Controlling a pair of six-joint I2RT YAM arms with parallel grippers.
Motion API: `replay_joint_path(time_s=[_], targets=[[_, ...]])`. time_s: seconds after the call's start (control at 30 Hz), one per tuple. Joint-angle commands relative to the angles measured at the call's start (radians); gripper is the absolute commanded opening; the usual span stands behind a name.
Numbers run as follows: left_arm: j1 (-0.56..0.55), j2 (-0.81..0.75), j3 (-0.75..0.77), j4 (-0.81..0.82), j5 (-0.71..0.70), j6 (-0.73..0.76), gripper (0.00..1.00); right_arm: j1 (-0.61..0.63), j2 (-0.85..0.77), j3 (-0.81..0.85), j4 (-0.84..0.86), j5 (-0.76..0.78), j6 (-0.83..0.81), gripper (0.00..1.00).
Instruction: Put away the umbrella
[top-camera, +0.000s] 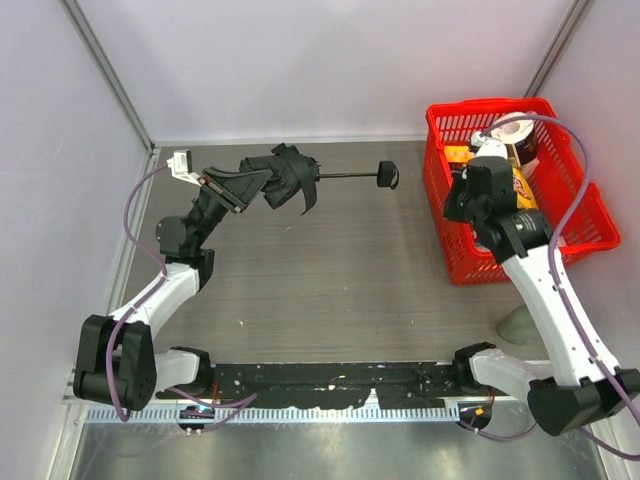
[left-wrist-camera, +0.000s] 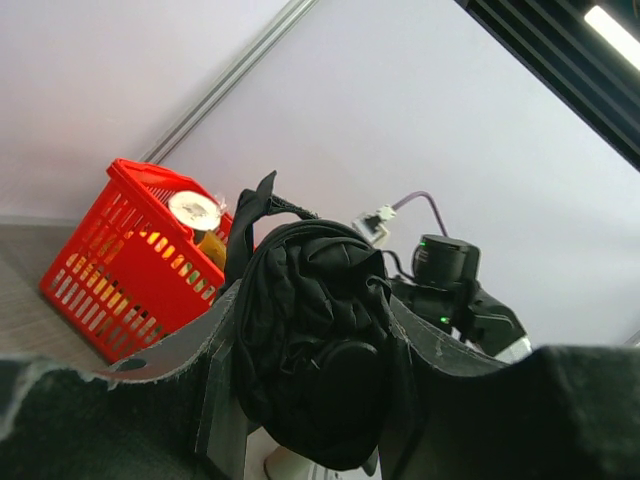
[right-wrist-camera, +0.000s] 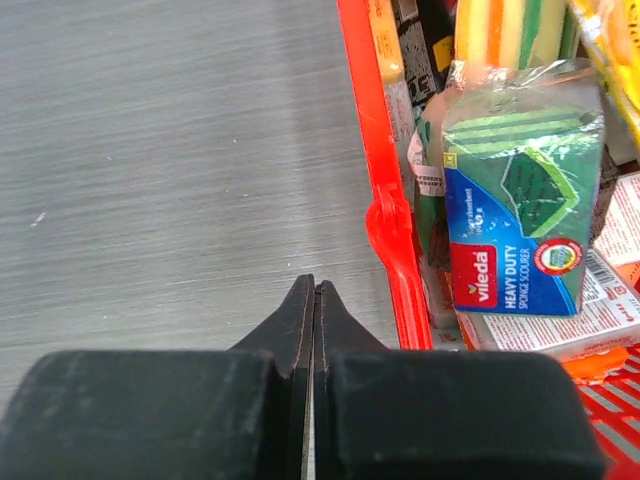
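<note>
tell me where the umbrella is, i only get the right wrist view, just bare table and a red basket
Observer: The left gripper is clamped on the umbrella held up above the middle of the table.
Operator: which part is it gripping
Observer: The bundled canopy, pinched from both sides.
Operator: is the shaft collapsed
Observer: No. The shaft is extended toward the red basket. The handle stops short of it, apart from your right gripper.
</note>
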Motion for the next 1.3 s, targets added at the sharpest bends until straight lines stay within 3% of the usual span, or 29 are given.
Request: replay_joint_path(time_s=[0.0,0.1,0.17,0.2,0.23,0.27,0.3,0.37,0.43,0.6,0.67,0.73,0.77,0.8,0.83,0.9,0.93,0.97,1.1,1.23,1.27], targets=[[0.007,-0.051,-0.002,0.278,-0.020,-0.049,0.00,-0.019,0.054,0.061,0.047,-0.062,-0.044,0.01],[0.008,-0.045,-0.001,0.284,-0.016,-0.085,0.00,0.030,0.126,0.101,0.093,-0.058,-0.050,0.01],[0.007,-0.028,-0.005,0.308,-0.013,-0.117,0.00,0.231,0.218,0.177,0.131,0.117,-0.067,0.01],[-0.003,-0.021,-0.004,0.307,-0.016,-0.126,0.00,0.332,0.317,0.211,0.165,0.095,-0.046,0.01],[-0.022,-0.008,0.002,0.306,-0.013,-0.125,0.00,0.396,0.382,0.322,0.170,0.093,-0.056,0.01],[-0.044,0.004,0.012,0.307,-0.002,-0.123,0.00,0.520,0.486,0.393,0.142,0.193,-0.081,0.01],[-0.059,0.013,0.018,0.306,0.003,-0.120,0.00,0.571,0.543,0.559,0.115,0.214,-0.116,0.01],[-0.066,0.016,0.001,0.304,-0.028,-0.140,0.00,0.606,0.605,0.686,0.072,0.151,-0.101,0.01],[-0.064,0.007,-0.004,0.307,-0.033,-0.137,0.00,0.574,0.556,0.604,0.104,0.119,-0.089,0.01],[-0.064,0.002,-0.001,0.307,-0.040,-0.131,0.00,0.338,0.281,0.197,0.148,0.035,-0.041,0.01],[-0.064,0.001,-0.001,0.307,-0.036,-0.141,0.00,0.305,0.172,0.047,0.205,-0.008,-0.067,0.02],[-0.063,-0.001,-0.004,0.307,-0.042,-0.148,0.00,0.304,0.072,-0.087,0.321,-0.117,-0.069,0.17],[-0.066,0.001,-0.004,0.307,-0.054,-0.160,0.00,0.304,0.050,-0.120,0.361,-0.221,-0.049,0.23],[-0.066,0.006,-0.007,0.309,-0.077,-0.181,0.00,0.305,0.001,-0.188,0.474,-0.311,-0.032,0.37],[-0.066,0.010,-0.010,0.307,-0.098,-0.206,0.00,0.325,-0.022,-0.238,0.546,-0.420,0.015,0.43],[-0.067,0.010,-0.020,0.309,-0.147,-0.253,0.00,0.395,-0.105,-0.392,1.000,-0.505,0.076,0.55],[-0.066,0.007,-0.025,0.307,-0.161,-0.269,0.00,0.424,-0.106,-0.481,1.094,-0.507,0.106,0.67],[-0.066,0.006,-0.027,0.307,-0.172,-0.284,0.00,0.451,-0.084,-0.499,1.228,-0.516,0.112,0.70],[-0.067,-0.005,-0.024,0.310,-0.184,-0.316,0.00,0.465,0.002,-0.514,1.427,-0.536,0.109,0.73],[-0.066,-0.016,-0.028,0.310,-0.210,-0.347,0.00,0.459,0.036,-0.502,1.490,-0.593,0.074,0.74],[-0.066,-0.019,-0.025,0.310,-0.209,-0.347,0.00,0.443,0.042,-0.485,1.469,-0.558,0.156,0.73]])
